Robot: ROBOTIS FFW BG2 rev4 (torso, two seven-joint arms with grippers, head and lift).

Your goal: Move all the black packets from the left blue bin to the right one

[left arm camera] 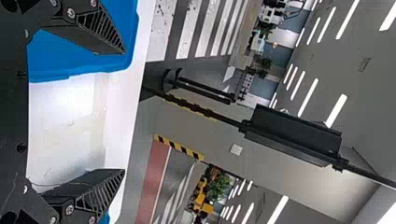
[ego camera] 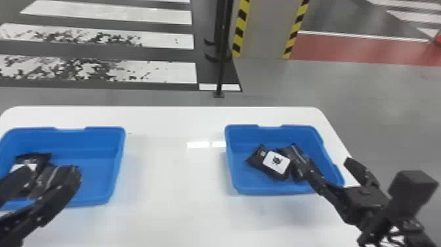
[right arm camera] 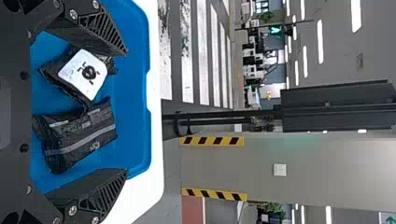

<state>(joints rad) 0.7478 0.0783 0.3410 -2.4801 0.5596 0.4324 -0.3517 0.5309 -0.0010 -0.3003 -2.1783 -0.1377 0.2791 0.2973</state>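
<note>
A: Gripper states?

B: Left gripper (left arm camera: 124, 112), fingers apart, at the left bin (ego camera: 105, 139); right gripper (right arm camera: 125, 112), likewise spread, at the right bin (ego camera: 242, 136).

A: Packet positions?

B: Black packets (ego camera: 40, 160) crowd the left bin's left side; a labelled packet (ego camera: 276, 162) and a striped packet (ego camera: 297, 159) lie in the right bin.

A: Probable faults?

B: Crowding could cause a double pick; a low, slanted approach could knock the near rim.

A: Clearance?

B: Bare bin floor rightward; white tabletop (ego camera: 174, 180) spans the gap between bins.
</note>
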